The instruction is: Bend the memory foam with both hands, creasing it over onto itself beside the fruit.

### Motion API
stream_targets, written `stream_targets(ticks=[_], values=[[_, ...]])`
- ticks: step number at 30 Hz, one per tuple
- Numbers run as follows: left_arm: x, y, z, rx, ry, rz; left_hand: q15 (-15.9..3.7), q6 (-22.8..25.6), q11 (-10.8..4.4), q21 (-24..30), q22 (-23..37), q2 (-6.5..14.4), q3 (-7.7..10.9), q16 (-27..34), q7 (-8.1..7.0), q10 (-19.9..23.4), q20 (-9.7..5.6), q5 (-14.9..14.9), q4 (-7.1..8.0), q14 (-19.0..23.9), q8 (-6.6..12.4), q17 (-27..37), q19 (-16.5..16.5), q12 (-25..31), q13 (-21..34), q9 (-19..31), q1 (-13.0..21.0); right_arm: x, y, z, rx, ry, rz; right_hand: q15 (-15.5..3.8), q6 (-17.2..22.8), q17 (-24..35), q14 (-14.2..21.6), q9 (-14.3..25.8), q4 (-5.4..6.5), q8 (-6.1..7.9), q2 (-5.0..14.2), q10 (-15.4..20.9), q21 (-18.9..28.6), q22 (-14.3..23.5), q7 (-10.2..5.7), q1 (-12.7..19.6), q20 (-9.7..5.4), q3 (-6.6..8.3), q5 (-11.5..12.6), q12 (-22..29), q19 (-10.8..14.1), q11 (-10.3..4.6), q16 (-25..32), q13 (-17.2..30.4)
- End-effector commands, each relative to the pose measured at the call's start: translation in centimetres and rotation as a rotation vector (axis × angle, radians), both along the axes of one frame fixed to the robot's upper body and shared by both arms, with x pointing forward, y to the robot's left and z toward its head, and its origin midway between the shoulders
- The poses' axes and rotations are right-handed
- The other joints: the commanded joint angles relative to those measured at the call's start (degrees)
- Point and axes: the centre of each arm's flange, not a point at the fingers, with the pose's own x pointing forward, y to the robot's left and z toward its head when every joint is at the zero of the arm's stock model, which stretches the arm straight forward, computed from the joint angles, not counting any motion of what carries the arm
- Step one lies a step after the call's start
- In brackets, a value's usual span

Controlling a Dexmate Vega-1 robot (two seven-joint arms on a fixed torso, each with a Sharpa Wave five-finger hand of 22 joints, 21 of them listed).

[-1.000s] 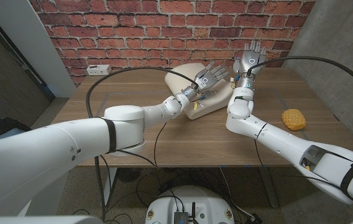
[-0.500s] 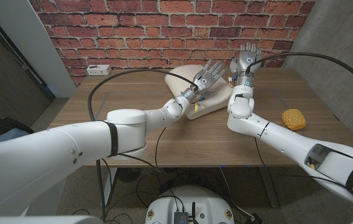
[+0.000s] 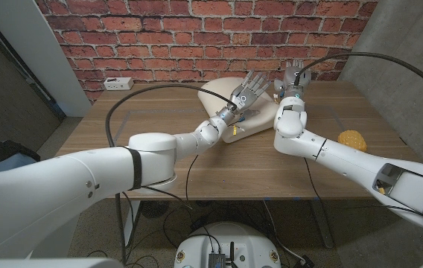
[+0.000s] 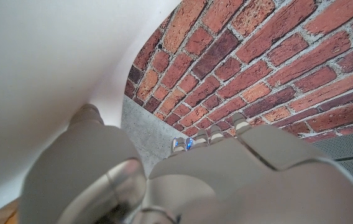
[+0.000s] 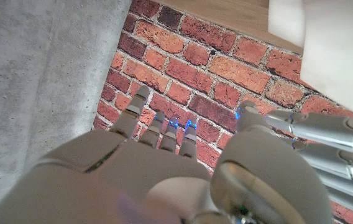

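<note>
The cream memory foam (image 3: 223,93) lies at the middle back of the table, humped up, with its near edge by my left forearm. My left hand (image 3: 249,91) hovers over the foam's right part with its fingers spread and holds nothing; whether it touches the foam I cannot tell. My right hand (image 3: 294,75) stands just right of the foam, fingers apart and empty. The orange fruit (image 3: 351,140) sits near the table's right edge. In the left wrist view the foam (image 4: 40,81) curves beside my left hand (image 4: 195,180). The right wrist view has the foam (image 5: 341,50) past my right hand (image 5: 151,168).
A white box lies at the table's back left corner. The brick wall (image 3: 159,37) runs close behind the table and a concrete wall (image 3: 405,45) stands at the right. Bare wood (image 3: 144,164) spreads across the table's front.
My right hand has sunk and drawn closer to the foam's right side. My left hand has stayed about where it was over the foam. The foam and the fruit have stayed put.
</note>
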Motion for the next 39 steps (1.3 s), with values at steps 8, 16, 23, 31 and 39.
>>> stream_targets(ticks=[8,16,23,31,39], values=[[-0.4,-0.1,-0.5,0.035,-0.051,0.002,0.99,-20.0,0.98,-0.5,0.1,-0.1,-0.95,0.1,0.43,-16.1,0.16,0.4,0.29,-8.9,0.02,0.3,-1.4,0.4,0.1,0.1,-0.3,1.1,-0.4,-0.5,0.027,0.233,-0.032,0.45,-2.8,0.1,-0.9,0.1,0.07,-0.38,-1.17,-1.8,-0.1,0.2,0.25,-1.7,0.27,-1.12,0.3,-0.1,-0.8,0.22,-0.4,0.1],[-0.2,-0.2,-0.4,0.05,-0.035,0.009,1.18,-20.1,1.15,-0.7,0.2,-0.1,-1.28,0.2,0.42,-16.3,0.16,0.5,0.33,-9.2,0.24,0.3,-1.8,0.6,0.1,0.1,-0.4,1.7,-0.2,-1.3,0.018,0.298,0.007,0.65,-5.4,0.3,-2.1,0.1,0.83,-0.28,-2.14,-4.1,-0.3,0.3,0.34,-4.1,0.57,-2.51,0.5,-0.3,-2.1,0.61,-0.5,0.2],[-0.2,-0.6,-0.4,0.088,-0.041,0.014,0.61,-19.7,0.4,-0.7,0.2,0.0,-1.77,0.4,-0.15,-16.3,0.16,0.7,0.39,-9.4,0.69,0.3,-2.3,0.9,0.1,0.1,-0.3,2.7,-0.4,-2.0,-0.009,0.371,0.024,0.93,-6.8,0.4,-2.8,0.1,1.2,-0.19,-2.91,-5.2,-0.4,0.3,0.51,-5.4,0.71,-3.39,0.6,-0.2,-2.9,0.79,-0.6,0.2],[0.2,-0.7,-0.3,0.101,-0.015,0.042,0.58,-19.8,0.1,-0.7,0.3,0.2,-2.14,0.4,-0.12,-16.5,0.15,0.8,0.45,-10.2,0.79,0.3,-2.5,1.0,0.1,0.1,-0.2,4.2,-0.8,-2.8,-0.011,0.504,0.023,1.27,-8.1,0.5,-4.1,0.1,1.53,-0.06,-4.33,-7.0,-0.5,0.3,0.92,-7.1,0.83,-4.68,1.0,-0.3,-4.0,0.86,-0.8,0.2],[0.3,-0.8,-0.3,0.105,-0.005,0.052,0.56,-19.7,0.0,-0.7,0.3,0.3,-2.46,0.5,-0.19,-16.3,0.14,1.0,0.51,-10.3,0.93,0.3,-2.6,1.2,0.1,0.1,-0.2,5.0,-0.8,-3.1,-0.027,0.544,0.013,1.68,-10.6,0.4,-6.0,0.1,1.46,-0.17,-5.26,-9.2,-0.7,0.3,1.25,-7.9,0.64,-5.48,1.6,-0.2,-5.5,1.24,-1.3,0.2]])
